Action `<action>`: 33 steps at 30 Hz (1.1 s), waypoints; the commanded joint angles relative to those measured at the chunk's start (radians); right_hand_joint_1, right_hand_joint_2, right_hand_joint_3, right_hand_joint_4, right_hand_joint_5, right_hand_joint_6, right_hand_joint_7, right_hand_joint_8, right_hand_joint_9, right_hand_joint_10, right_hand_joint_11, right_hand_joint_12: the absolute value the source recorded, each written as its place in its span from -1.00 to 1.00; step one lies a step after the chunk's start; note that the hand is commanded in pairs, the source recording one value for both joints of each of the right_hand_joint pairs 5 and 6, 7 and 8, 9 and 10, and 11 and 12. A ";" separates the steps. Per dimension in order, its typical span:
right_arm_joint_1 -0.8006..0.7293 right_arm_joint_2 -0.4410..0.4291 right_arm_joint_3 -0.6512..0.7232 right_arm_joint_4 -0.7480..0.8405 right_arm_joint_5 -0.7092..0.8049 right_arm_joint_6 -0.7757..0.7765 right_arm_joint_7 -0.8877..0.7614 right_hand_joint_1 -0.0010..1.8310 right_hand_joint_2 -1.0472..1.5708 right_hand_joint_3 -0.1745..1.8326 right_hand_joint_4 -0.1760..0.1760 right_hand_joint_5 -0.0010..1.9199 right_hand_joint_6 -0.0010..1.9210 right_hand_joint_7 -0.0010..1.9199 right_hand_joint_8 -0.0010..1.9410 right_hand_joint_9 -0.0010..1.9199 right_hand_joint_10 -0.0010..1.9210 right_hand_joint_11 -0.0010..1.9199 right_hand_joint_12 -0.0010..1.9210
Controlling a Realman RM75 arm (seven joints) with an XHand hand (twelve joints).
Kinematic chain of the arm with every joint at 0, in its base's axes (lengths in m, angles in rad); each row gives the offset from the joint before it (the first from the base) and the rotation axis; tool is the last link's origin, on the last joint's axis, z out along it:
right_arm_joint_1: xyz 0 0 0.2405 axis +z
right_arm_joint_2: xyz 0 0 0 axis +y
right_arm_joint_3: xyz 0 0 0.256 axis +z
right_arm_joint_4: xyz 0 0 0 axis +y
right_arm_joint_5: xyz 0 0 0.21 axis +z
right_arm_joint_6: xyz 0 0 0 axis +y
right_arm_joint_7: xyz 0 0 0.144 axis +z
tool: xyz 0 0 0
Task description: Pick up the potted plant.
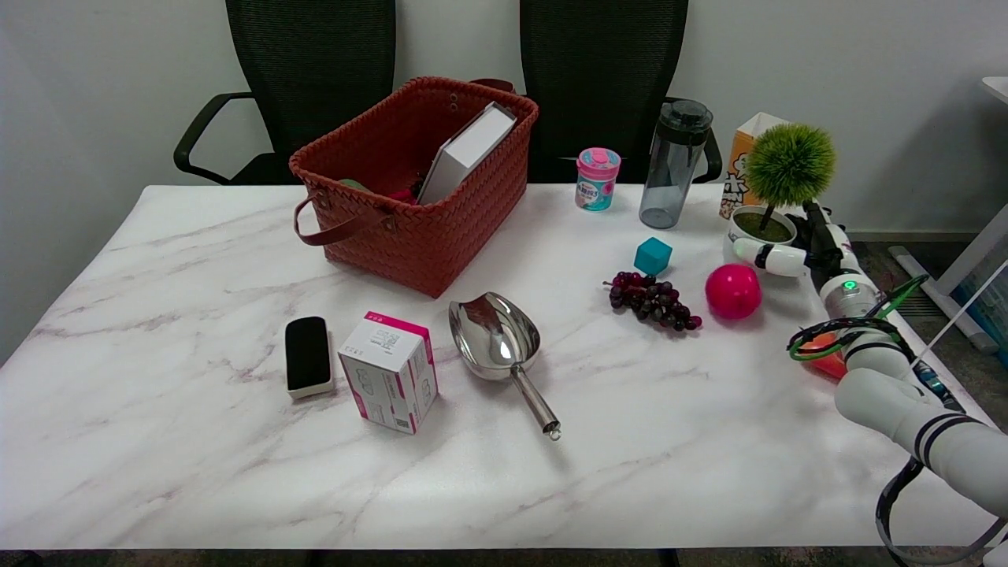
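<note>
The potted plant (pixel 788 163) has a round green ball of foliage on a thin stem in a small white pot (pixel 743 218). It stands at the table's far right, in front of an orange carton. My right hand (pixel 794 250) is at the pot. One white finger (pixel 768 256) lies across the pot's front wall, and the black fingers are open beside its right side. The pot's base looks level with the table. The arm comes in from the lower right.
A pink ball (pixel 732 290), dark grapes (pixel 652 301) and a teal cube (pixel 653 256) lie just left of the pot. A grey bottle (pixel 676 164), pink cup (pixel 597 179) and orange carton (pixel 739 169) stand behind. The red basket (pixel 472 236), scoop (pixel 496 339), pink box (pixel 390 370) and black eraser (pixel 307 356) sit farther left.
</note>
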State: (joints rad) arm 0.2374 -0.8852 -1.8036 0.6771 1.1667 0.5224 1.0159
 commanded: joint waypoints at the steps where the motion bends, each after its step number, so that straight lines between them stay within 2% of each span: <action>1: -0.001 0.000 0.002 -0.011 0.000 0.015 0.003 0.41 0.12 -0.16 0.00 -1.00 -1.00 -0.72 -0.72 -0.61 -0.61 -0.68 -0.68; 11: -0.010 0.000 0.005 -0.015 0.002 0.029 0.007 0.38 0.02 -0.03 0.00 -0.89 -0.89 -0.67 -0.67 -0.56 -0.56 -0.65 -0.65; 22: -0.013 0.000 0.005 -0.015 0.002 0.041 0.008 0.36 -0.03 0.07 0.00 -0.58 -0.58 -0.62 -0.62 -0.53 -0.53 -0.63 -0.63; 33: -0.017 0.000 0.005 -0.011 0.002 0.057 0.008 0.34 -0.03 0.03 0.00 -0.46 -0.46 -0.48 -0.49 -0.44 -0.44 -0.61 -0.61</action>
State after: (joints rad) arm 0.2267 -0.8852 -1.7999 0.6635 1.1683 0.5586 1.0227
